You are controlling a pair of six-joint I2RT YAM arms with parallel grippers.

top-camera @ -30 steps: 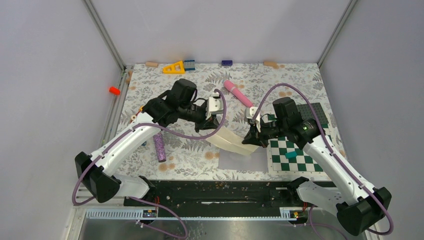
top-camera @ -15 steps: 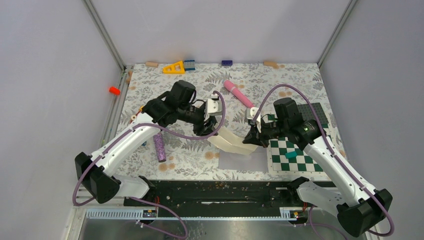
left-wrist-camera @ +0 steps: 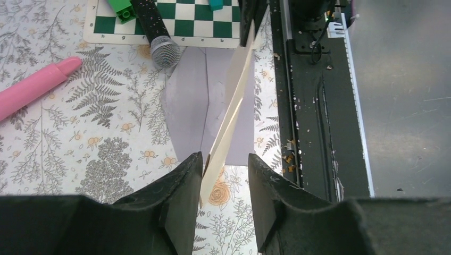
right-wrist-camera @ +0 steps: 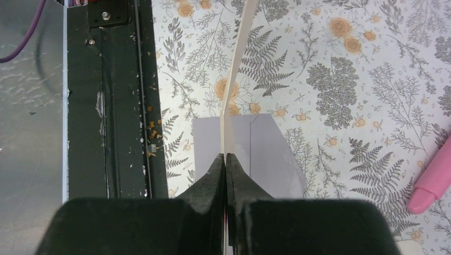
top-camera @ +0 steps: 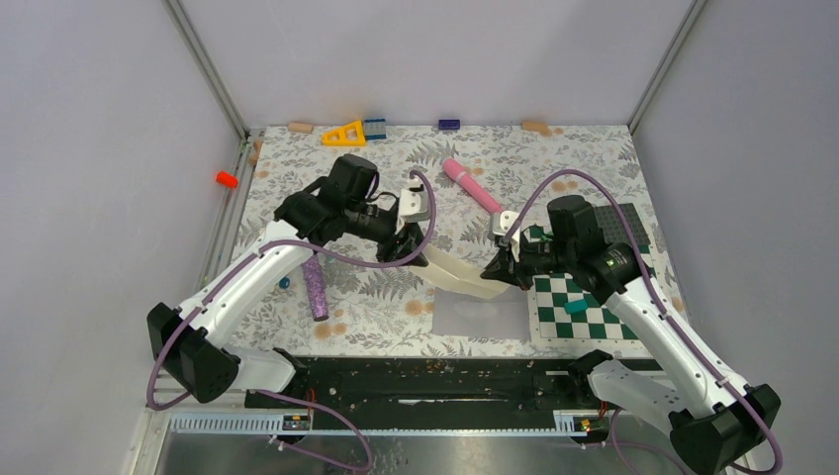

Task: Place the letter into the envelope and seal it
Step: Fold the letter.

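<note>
Held edge-up above the worktop [top-camera: 386, 302]: folded cream letter [top-camera: 460, 275], one end pinched tight in the right tool [top-camera: 497, 272], the other lying between the parted fingers of the left tool [top-camera: 404, 249], not clamped. Slack hold there judged as room for a re-grip or for steering that end downward. Directly beneath, flat near the front edge, the pale lavender envelope [top-camera: 482, 317], well placed as the target. No brand readable; only tiny border letters on the checkerboard mat [top-camera: 554, 325], too small to trust.

The letter [top-camera: 460, 275] and envelope [top-camera: 482, 319] are looking like matt paper. The left fingers [left-wrist-camera: 181, 204] are showing grainy black plastic.
</note>
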